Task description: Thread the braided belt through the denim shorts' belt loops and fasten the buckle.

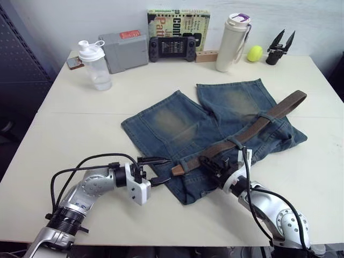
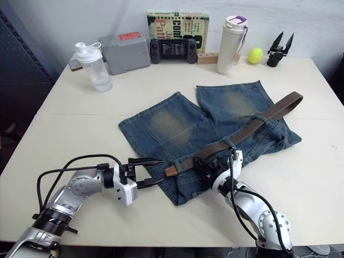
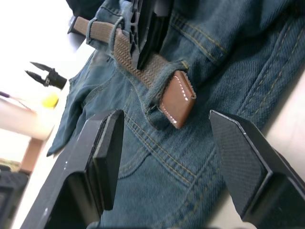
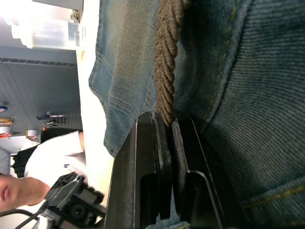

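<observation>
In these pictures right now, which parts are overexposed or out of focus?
Left wrist view: the table beyond the denim shorts is washed out white, and the yellow ball is blurred. Right wrist view: the top-left background glares, while the braided belt stays sharp.

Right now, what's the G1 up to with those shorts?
It is threading the braided belt through the belt loops of the denim shorts on the table. The right claw is shut on the belt at the waistband. The left claw is open, lined up on the belt's leather tip, which pokes out past a loop, not gripped. The far end lies loose across the shorts; nothing is fastened.
</observation>
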Robot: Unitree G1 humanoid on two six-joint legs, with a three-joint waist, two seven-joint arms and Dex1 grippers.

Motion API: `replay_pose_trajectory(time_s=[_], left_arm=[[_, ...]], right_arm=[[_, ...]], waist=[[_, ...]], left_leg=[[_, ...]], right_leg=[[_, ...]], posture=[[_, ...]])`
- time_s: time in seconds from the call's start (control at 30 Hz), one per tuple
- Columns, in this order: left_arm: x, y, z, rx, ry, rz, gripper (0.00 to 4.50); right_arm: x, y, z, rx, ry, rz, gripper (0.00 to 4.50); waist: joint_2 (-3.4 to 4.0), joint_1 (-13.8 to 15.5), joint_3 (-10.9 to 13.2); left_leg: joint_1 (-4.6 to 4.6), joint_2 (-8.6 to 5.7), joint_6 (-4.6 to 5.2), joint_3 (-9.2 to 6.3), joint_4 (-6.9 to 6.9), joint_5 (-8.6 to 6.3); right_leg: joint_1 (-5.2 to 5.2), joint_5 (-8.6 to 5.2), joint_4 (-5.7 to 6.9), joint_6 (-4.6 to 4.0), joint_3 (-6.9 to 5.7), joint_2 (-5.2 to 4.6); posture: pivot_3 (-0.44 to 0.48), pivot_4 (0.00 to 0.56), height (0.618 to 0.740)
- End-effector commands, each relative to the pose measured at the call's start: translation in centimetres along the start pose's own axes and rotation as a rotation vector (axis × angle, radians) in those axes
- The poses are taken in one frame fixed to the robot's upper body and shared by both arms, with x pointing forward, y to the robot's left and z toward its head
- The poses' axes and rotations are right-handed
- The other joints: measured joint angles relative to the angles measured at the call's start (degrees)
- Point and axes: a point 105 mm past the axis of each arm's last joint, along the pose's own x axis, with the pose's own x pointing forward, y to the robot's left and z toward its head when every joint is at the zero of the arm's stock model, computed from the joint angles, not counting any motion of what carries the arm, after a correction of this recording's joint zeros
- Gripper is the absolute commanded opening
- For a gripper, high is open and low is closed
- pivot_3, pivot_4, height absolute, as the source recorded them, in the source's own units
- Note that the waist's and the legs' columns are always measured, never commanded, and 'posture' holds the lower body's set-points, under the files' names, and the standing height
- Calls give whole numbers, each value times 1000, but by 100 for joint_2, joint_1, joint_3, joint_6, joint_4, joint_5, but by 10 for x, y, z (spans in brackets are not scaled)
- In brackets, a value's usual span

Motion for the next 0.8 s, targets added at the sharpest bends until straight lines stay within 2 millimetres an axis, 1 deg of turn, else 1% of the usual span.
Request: replay_pose_trajectory(time_s=[0.03, 0.13, 0.27, 0.5, 0.8], left_arm=[[-1, -1, 0, 77, -5, 18, 3172], [1, 2, 0, 128, -7, 59, 3172], [6, 4, 2, 153, -18, 100, 3172], [14, 1, 3, 160, -28, 130, 3172], [19, 0, 2, 200, -18, 103, 3172]], right_arm=[[1, 2, -12, 38, 44, 17, 0], [0, 4, -13, 49, 46, 23, 0], [0, 4, -15, 54, 48, 23, 0], [1, 11, -15, 55, 51, 46, 0], [1, 15, -17, 61, 52, 56, 0]], waist=[[-2, 3, -1], [-4, 8, -3], [-4, 4, -3], [-4, 6, -3], [-4, 8, -3]], left_leg=[[0, 0, 0, -2, 0, 0], [-1, 0, 0, -12, 2, 0], [-1, 1, 0, -13, 2, 0], [-1, 5, 0, -14, 2, 0], [-2, 5, 0, -14, 2, 0]], right_leg=[[0, 0, 0, 0, 0, -1], [1, 0, 0, 0, 1, -3], [1, 0, 0, 0, 1, -4], [1, 0, 1, 0, 1, -6], [1, 0, 1, 0, 1, -6]], posture=[[0, 150, 731], [0, 150, 731], [0, 150, 731], [0, 150, 731], [0, 150, 731]])
